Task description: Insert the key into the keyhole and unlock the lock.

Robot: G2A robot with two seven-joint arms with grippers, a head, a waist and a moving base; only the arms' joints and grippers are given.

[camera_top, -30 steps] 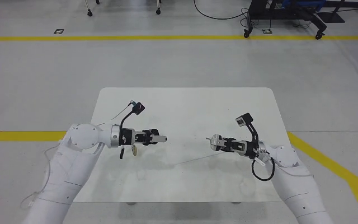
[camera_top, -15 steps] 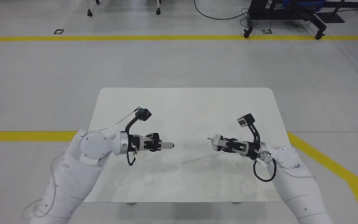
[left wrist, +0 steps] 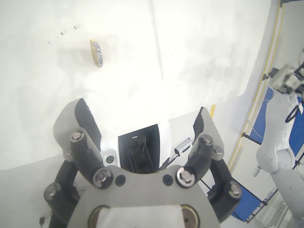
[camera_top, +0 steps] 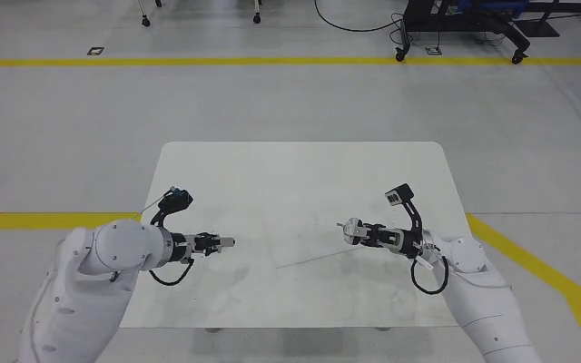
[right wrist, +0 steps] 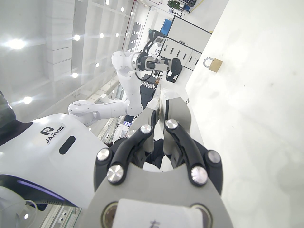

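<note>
Your left gripper (left wrist: pixel 141 110) hovers over the near-left part of the white table (camera_top: pixel 300 172), its fingers spread apart and holding nothing. The brass padlock (left wrist: pixel 96 53), with a silver shackle, lies on the table ahead of that gripper and apart from it. Your right gripper (right wrist: pixel 159 112) is held above the table's right side, well away from the padlock, its fingers pressed together on a thin pale key (right wrist: pixel 161 103).
</note>
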